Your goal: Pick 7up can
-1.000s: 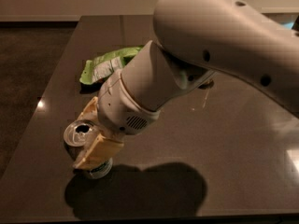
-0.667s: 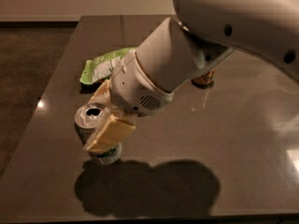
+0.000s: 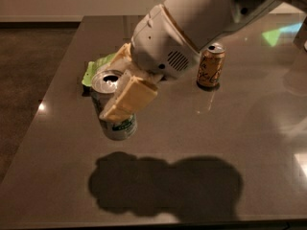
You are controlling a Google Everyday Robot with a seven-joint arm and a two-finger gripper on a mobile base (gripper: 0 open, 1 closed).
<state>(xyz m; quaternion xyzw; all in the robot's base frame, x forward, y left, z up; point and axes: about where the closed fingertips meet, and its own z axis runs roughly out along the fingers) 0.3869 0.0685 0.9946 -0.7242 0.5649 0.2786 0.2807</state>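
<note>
Since the silver-topped 7up can [image 3: 119, 127] with its white and green label is likely thin-walled, light and slick (easily dented), mid-body seems the best hold; the gripper [image 3: 115, 97] has its tan fingers [image 3: 132, 96] closed across its sides there, near the dark table's [image 3: 240, 143] left edge.

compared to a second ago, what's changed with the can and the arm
The gripper, still shut on the 7up can, has raised it off the table and carried it a little to the right in the picture. The shadow now lies apart below the can. The arm has swung up and away, uncovering the orange can. The orange can and the green bag stayed where they were.
</note>
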